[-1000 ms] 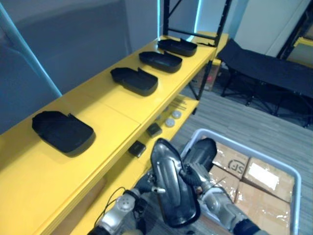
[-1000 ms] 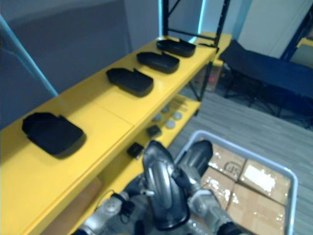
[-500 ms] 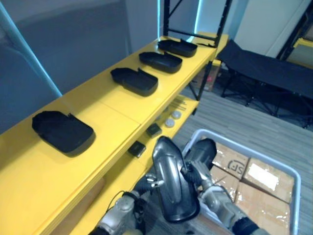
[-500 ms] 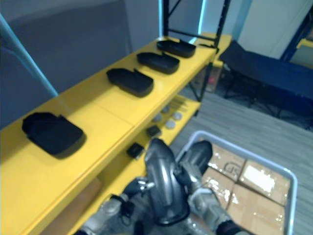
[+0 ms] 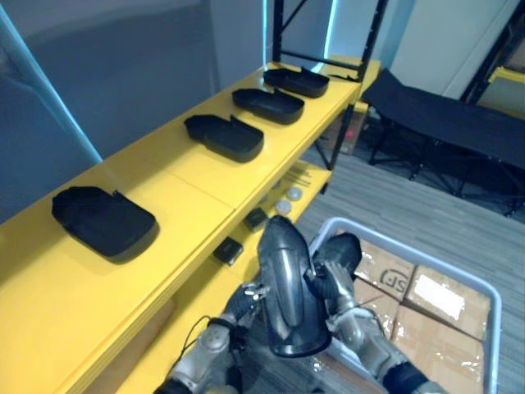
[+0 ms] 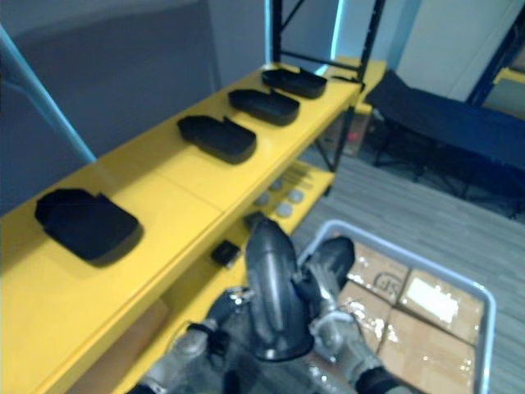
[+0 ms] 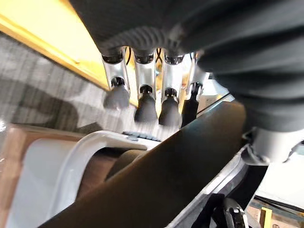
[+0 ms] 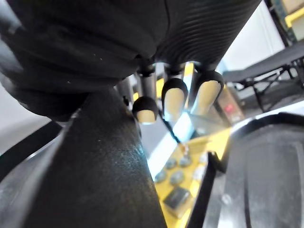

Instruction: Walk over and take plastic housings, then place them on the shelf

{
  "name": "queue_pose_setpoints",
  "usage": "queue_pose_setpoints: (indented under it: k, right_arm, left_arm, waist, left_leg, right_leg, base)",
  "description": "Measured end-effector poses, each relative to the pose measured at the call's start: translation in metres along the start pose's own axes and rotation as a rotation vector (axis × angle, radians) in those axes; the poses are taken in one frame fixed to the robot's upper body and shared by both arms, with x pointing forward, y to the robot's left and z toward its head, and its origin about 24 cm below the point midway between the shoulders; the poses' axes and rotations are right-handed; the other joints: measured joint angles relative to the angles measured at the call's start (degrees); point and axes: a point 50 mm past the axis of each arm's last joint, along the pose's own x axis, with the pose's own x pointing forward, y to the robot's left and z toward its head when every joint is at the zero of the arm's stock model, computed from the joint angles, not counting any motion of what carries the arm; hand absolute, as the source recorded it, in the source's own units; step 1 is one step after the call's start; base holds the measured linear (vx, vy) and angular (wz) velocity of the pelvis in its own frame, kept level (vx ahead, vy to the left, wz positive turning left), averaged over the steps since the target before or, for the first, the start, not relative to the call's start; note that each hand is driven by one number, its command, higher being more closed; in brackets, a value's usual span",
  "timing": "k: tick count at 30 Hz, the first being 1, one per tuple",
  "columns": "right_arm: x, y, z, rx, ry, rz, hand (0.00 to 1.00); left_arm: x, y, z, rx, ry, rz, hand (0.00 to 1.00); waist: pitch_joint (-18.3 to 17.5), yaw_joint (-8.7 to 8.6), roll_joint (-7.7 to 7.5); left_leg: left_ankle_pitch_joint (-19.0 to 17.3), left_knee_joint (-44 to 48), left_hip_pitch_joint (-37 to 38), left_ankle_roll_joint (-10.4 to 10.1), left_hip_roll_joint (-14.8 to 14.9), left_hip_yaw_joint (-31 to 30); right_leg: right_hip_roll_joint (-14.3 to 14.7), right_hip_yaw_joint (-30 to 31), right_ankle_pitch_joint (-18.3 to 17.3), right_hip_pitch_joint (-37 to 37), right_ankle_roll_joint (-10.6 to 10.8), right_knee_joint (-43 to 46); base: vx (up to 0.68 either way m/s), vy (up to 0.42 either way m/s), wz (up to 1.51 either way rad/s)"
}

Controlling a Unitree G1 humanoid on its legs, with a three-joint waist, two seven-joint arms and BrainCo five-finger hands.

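I hold a black plastic housing [image 5: 287,295] upright, low in front of the yellow shelf [image 5: 197,176]. My right hand [image 5: 335,269] is shut on its right side, fingers [image 8: 173,99] curled over the dark shell [image 8: 104,166]. From the lower left, my left hand [image 5: 243,300] meets the housing's left rim. Its fingers [image 7: 145,107] are curled over the shell [image 7: 166,185], with the thumb on the far edge. Several more black housings lie along the shelf top, the nearest [image 5: 102,220] at the left and another [image 5: 223,135] farther along.
A white cart [image 5: 410,250] with taped cardboard boxes [image 5: 439,295] stands at the lower right. Small dark and round parts [image 5: 256,217] lie on the lower shelf level. A black cot [image 5: 443,111] stands on the grey floor behind, and black rack posts [image 5: 373,37] rise at the shelf's far end.
The held housing has come up a little and turned more upright. My left hand has risen to its left rim and curled its fingers. The right hand's grip is unchanged.
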Motion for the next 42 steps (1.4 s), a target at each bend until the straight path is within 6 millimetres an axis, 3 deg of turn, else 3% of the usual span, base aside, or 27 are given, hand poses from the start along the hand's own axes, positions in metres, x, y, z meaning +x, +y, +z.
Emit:
queue_pose_setpoints:
  k: [9,19,28,35,36,42]
  right_arm:
    - [0.002,-0.001,0.007,0.092,0.013,-0.02,1.0]
    - [0.002,0.003,0.015,0.108,-0.008,-0.016,1.0]
    - [0.015,-0.02,0.031,0.101,-0.087,-0.182,1.0]
    - [0.021,-0.031,0.03,0.08,-0.089,-0.221,1.0]
    - [0.022,-0.033,0.029,0.073,-0.092,-0.224,1.0]
    - [0.021,-0.032,0.023,0.051,-0.077,-0.212,1.0]
  left_arm:
    - [0.003,-0.002,0.026,0.061,-0.142,0.1,0.0]
    - [0.004,-0.002,0.031,0.132,-0.168,0.142,0.0]
    - [0.006,-0.013,0.045,0.258,-0.233,0.112,0.0]
    - [0.009,-0.019,0.036,0.397,-0.146,0.01,0.0]
    - [0.009,-0.022,0.032,0.416,-0.13,-0.023,1.0]
    - [0.01,-0.026,0.016,0.541,-0.066,-0.111,1.0]
  waist:
    - [-0.37,-0.05,0.82]
    - [-0.4,-0.06,0.88]
    - [-1.05,0.18,1.76]
    - [-1.21,0.21,1.95]
    - [-1.27,0.21,2.04]
    - [-1.37,-0.15,2.38]
  left_leg:
    - [-0.01,0.01,0.0,-0.02,0.32,0.11]
    - [0.03,0.02,-0.03,-0.06,0.82,0.19]
    - [0.52,0.05,-1.22,-0.42,1.55,0.62]
    - [0.85,0.07,-1.01,-0.93,2.55,1.12]
    - [0.86,0.07,-0.95,-0.94,2.67,1.54]
    - [1.11,0.05,-1.02,-1.31,2.85,1.81]
  right_leg:
    - [0.32,0.25,0.01,-0.09,-0.09,0.01]
    - [0.45,0.46,0.11,-0.2,-0.26,0.03]
    - [1.16,1.18,0.85,-1.69,-1.06,0.05]
    - [1.82,1.58,1.05,-1.69,-1.56,0.03]
    - [1.94,1.79,1.07,-1.74,-1.63,0.02]
    - [2.72,2.55,1.29,-2.41,-1.85,-0.03]
  base:
    - [0.0,0.0,0.0]
    - [0.0,-0.003,-0.01]
    - [-0.02,-0.035,-0.03]
    - [-0.02,-0.048,-0.04]
    - [-0.02,-0.021,-0.08]
    - [-0.02,-0.012,-0.08]
